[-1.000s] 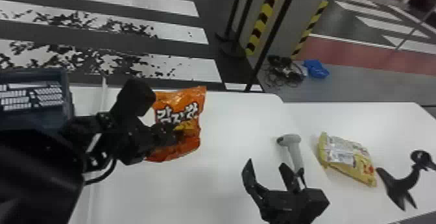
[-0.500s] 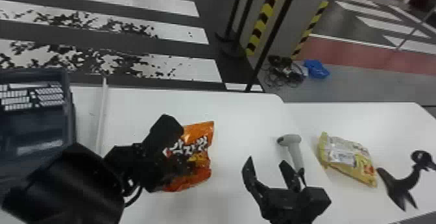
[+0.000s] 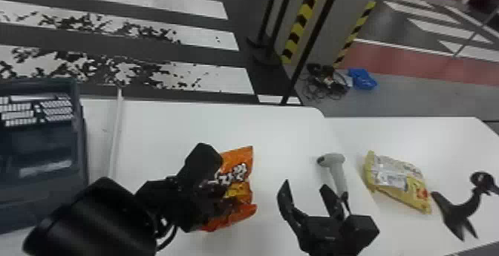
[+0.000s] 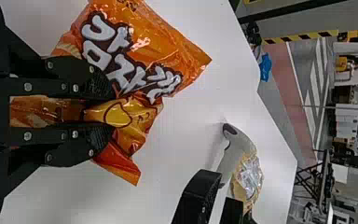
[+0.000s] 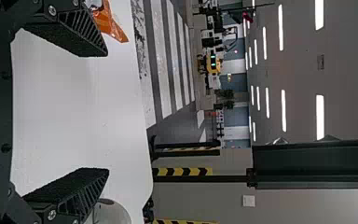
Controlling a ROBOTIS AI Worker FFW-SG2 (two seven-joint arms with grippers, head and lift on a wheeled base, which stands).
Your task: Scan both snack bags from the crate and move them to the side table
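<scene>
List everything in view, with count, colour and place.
Held snack bag: one, orange, over main table
Other snack bag: one, yellow, on side table
Scanner: one, grey, main table's right part
Crate: one, dark blue-grey, far left
Bird-shaped object: one, black, right of yellow bag
Tables: two, white, side by side
Cable heap: one, mostly black, floor
Crumpled item: one, blue, beside cables
Left gripper: one, black, jaws clamping orange bag
Right gripper: one, black, jaws apart, near scanner

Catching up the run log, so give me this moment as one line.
left gripper: holding orange snack bag | right gripper: open, empty | yellow snack bag: on side table | crate: robot's left
</scene>
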